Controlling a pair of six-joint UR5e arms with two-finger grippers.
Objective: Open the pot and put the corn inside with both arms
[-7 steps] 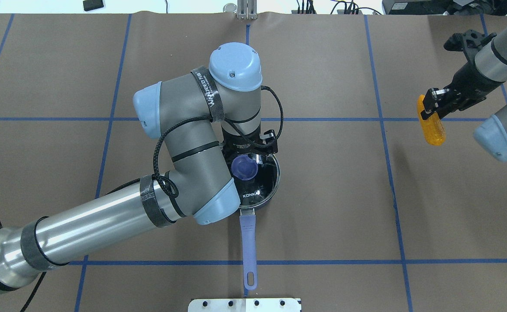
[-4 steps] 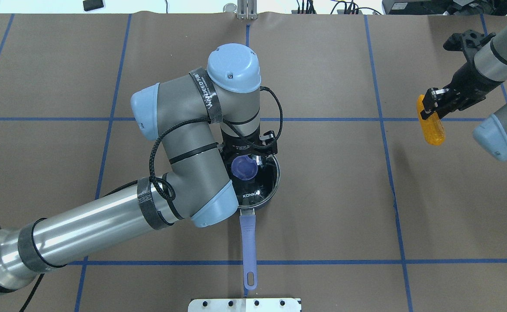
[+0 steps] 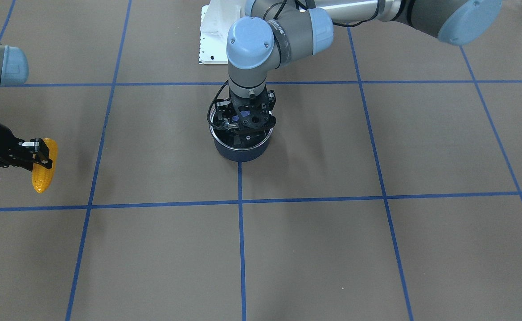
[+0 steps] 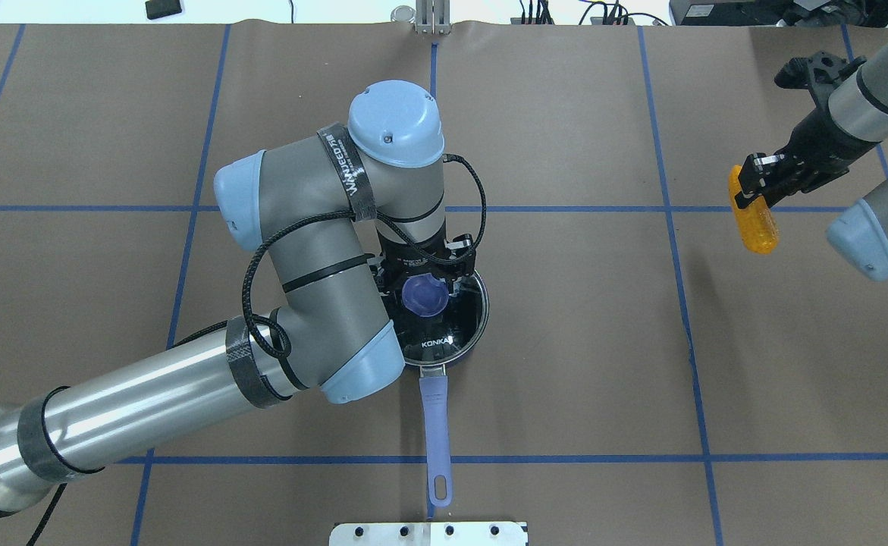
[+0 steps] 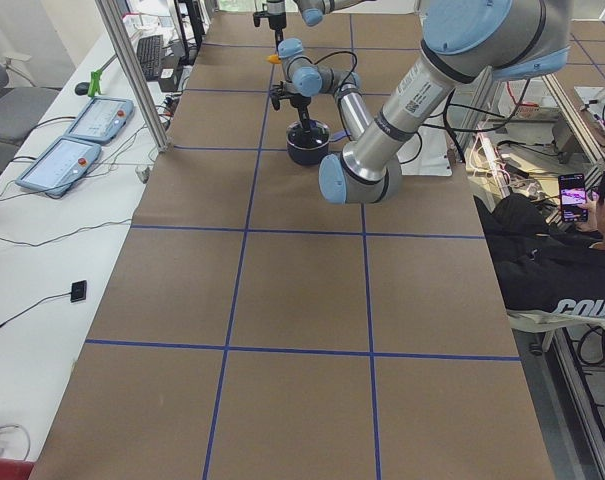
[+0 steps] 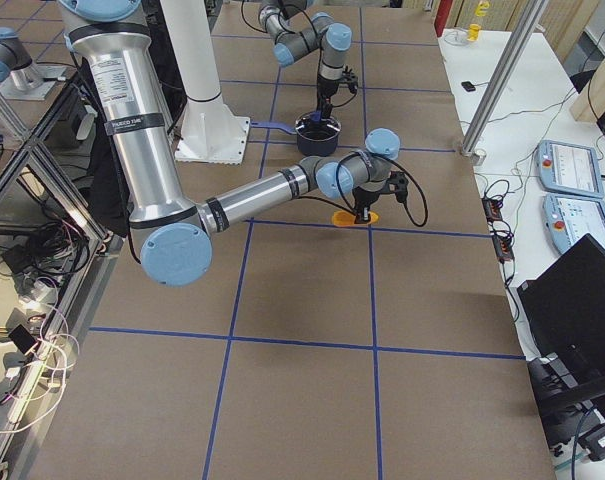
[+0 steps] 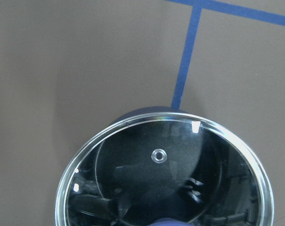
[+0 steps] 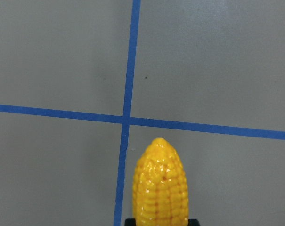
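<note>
The navy pot stands at the table's middle, its purple-blue handle pointing toward the robot. The glass lid with its blue knob lies on it. My left gripper hangs straight over the pot, open, with a finger on each side of the knob. My right gripper is shut on the orange-yellow corn and holds it above the table far to the right. The corn also shows in the front view and the right wrist view.
Brown table cover with a grid of blue tape lines. A white mounting plate sits at the robot's edge beyond the handle's tip. A seated person and control pendants are off the table.
My left arm has shifted a little left and the gripper has centred over the lid's knob. The right gripper with the corn has stayed almost still.
</note>
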